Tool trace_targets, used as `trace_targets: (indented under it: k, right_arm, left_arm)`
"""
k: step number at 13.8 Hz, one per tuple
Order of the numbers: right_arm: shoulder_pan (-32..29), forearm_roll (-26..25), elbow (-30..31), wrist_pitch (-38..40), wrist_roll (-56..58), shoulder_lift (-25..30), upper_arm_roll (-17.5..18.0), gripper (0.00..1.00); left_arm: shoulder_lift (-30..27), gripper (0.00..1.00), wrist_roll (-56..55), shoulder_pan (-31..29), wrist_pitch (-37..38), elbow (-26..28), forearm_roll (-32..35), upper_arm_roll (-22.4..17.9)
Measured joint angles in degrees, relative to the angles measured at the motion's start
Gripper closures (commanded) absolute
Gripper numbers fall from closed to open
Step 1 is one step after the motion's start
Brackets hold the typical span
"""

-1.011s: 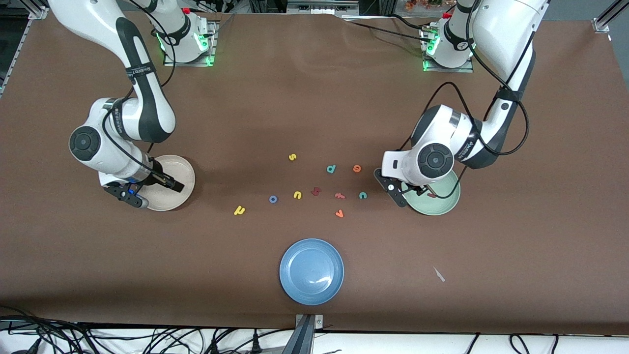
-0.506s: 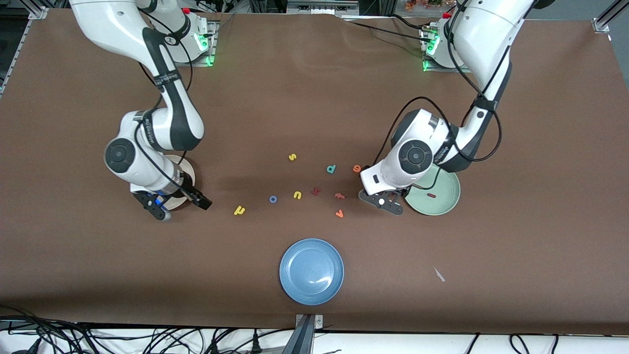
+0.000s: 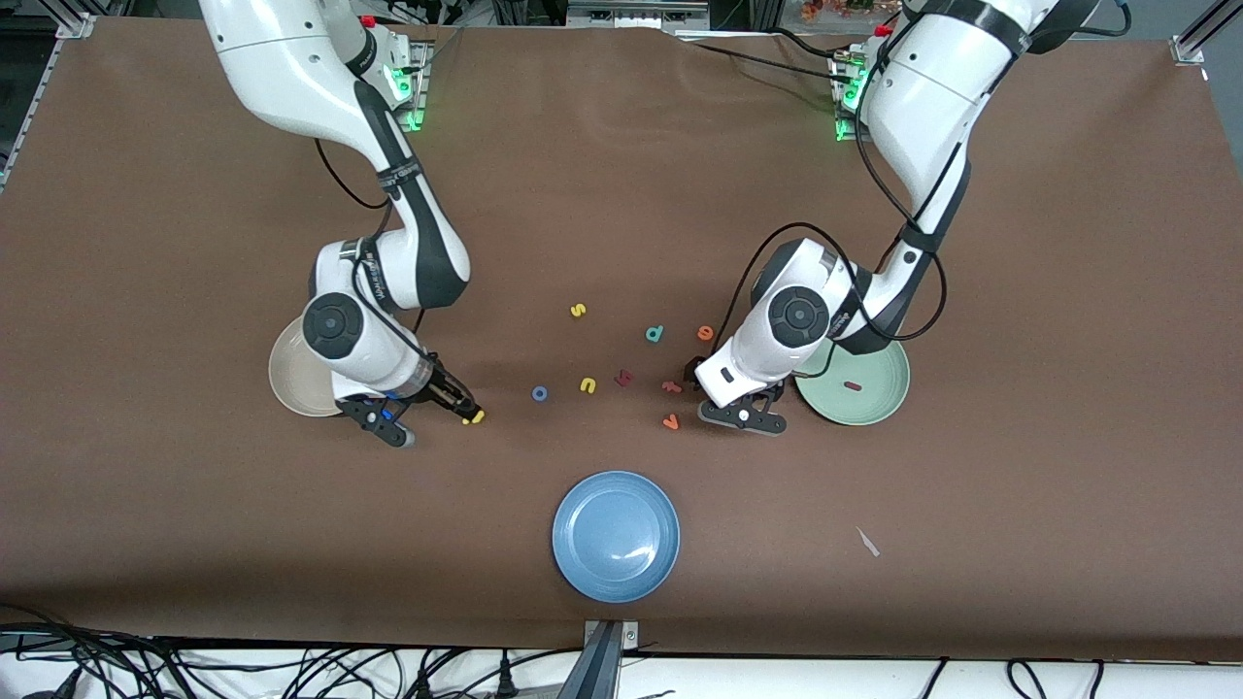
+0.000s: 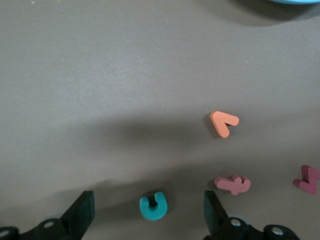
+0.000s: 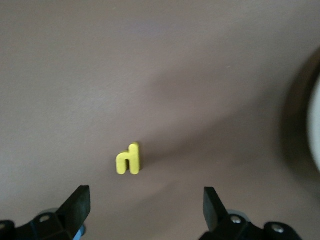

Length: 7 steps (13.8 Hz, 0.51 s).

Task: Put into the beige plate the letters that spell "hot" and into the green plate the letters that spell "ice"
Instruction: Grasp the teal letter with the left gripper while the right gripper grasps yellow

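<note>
Plates first: I count one dark red bar "i" in the round pale green plate; the round cream-beige plate looks bare. My left gripper gapes empty over the teal foam "c"; my right gripper, also wide and empty, hangs over the yellow foam "h". One round blue plate sits nearest the camera.

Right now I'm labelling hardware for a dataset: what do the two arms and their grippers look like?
Both arms are glossy white with dark grey joint bands and round black caps at the wrist. Black cables loop along each forearm, and green lights glow at the bases. The left gripper and right gripper have black fingers; the right one shows a small blue part.
</note>
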<state>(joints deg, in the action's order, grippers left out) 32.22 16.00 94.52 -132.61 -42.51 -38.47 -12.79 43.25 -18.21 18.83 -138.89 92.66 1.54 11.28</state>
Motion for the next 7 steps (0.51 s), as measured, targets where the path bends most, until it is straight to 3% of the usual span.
trace_targets:
  k: [7]
  right_arm:
    - [0.2,0.0,-5.3,0.0,0.0,-5.9,0.0,0.01]
  left_arm:
    - [0.6,0.36,-2.1,1.3,-0.2,0.0,0.0,-0.1]
